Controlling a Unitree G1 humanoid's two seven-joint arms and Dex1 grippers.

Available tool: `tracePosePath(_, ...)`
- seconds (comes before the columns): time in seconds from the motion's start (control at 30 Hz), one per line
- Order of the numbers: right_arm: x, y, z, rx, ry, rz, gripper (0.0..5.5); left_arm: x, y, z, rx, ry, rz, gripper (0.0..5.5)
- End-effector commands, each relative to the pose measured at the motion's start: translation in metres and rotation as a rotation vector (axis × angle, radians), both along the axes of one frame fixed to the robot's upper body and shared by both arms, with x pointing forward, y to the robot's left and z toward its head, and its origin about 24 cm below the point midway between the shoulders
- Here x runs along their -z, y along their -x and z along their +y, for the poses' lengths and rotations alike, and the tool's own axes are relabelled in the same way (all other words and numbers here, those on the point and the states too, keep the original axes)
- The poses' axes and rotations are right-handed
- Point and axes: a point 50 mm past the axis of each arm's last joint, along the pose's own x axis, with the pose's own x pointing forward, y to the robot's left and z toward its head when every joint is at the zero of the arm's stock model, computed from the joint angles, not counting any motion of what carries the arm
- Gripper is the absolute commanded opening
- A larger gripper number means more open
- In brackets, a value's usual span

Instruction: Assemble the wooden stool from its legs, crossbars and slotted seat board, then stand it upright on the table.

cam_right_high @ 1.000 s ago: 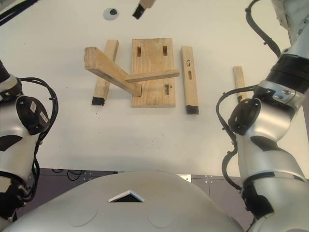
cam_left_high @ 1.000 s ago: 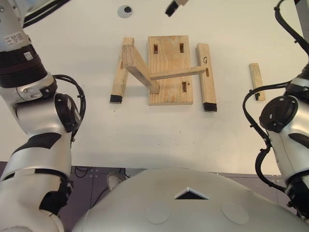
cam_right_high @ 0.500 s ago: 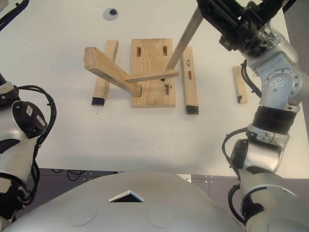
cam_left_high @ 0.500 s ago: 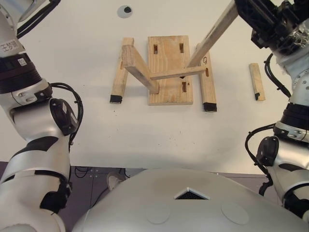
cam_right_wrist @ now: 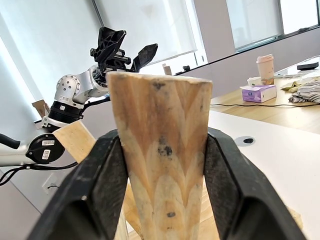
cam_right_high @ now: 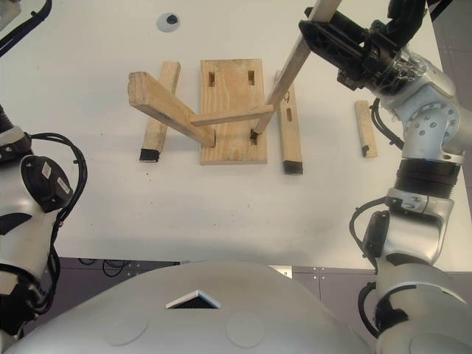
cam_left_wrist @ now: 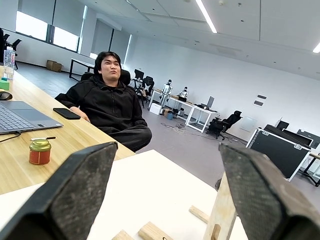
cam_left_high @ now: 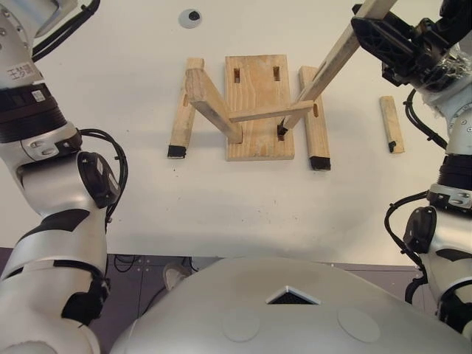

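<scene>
Right tool [cam_left_high: 371, 31] clamps the long pale wooden leg [cam_left_high: 324, 74], slanting toward seven o'clock down to the flat slotted seat board [cam_left_high: 254, 103].

Round grommet [cam_left_high: 192, 17] on white table [cam_left_high: 221, 206], far side; tin [cam_left_wrist: 40, 151] on wooden desk [cam_left_wrist: 80, 134].

2 head eyes above table [cam_left_high: 221, 199], 2 wrist cameras close-up

Right gripper [cam_right_high: 313, 33] is clamped tight on a wooden leg [cam_right_high: 284, 77], the right arm [cam_right_high: 424, 125] raised with its wrist turned inward. The left arm [cam_left_high: 44, 140] is lifted high at the side, left gripper [cam_left_wrist: 167, 160] spread wide apart.
</scene>
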Motion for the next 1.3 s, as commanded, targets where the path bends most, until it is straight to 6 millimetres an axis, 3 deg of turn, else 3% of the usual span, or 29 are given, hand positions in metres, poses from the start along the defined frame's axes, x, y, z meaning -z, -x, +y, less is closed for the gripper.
tracePosePath(0.03, 0.014, -0.001, -0.005, 0.006, 0.068, 0.071, 2.05, 0.000, 0.000, 0.001, -0.007, -0.002, -0.009, 3.73)
tracePosePath(0.13, 0.019, 0.001, -0.006, -0.013, 0.084, 0.083, 2.04, 0.001, 0.001, 0.000, -0.004, -0.001, -0.012, 3.73)
tracePosePath(0.37, 0.009, -0.001, -0.011, -0.041, 0.072, 0.074, 2.02, 0.002, 0.003, 0.003, -0.015, -0.001, -0.022, 3.73)
tracePosePath(0.47, 0.017, 0.001, -0.009, -0.062, 0.178, 0.057, 2.02, 0.003, 0.003, 0.003, -0.017, -0.002, -0.023, 3.73)
tracePosePath(0.7, -0.007, 0.006, 0.006, -0.198, 0.408, -0.130, 2.02, 0.005, 0.005, 0.000, -0.014, -0.018, 0.000, 3.73)
tracePosePath(0.87, -0.013, 0.017, 0.013, -0.269, 0.501, -0.198, 2.02, 0.008, 0.007, -0.002, -0.014, -0.053, 0.016, 3.73)
tracePosePath(1.0, -0.009, 0.024, 0.012, -0.261, 0.543, -0.214, 2.02, 0.000, 0.017, -0.019, 0.070, -0.295, -0.026, 3.73)
tracePosePath(1.17, -0.006, 0.026, 0.012, -0.218, 0.545, -0.210, 2.02, -0.017, 0.051, -0.068, 0.399, -0.797, -0.222, 3.73)
tracePosePath(1.3, -0.003, 0.027, 0.012, -0.200, 0.541, -0.202, 2.02, -0.018, 0.064, -0.088, 0.611, -1.056, -0.285, 3.73)
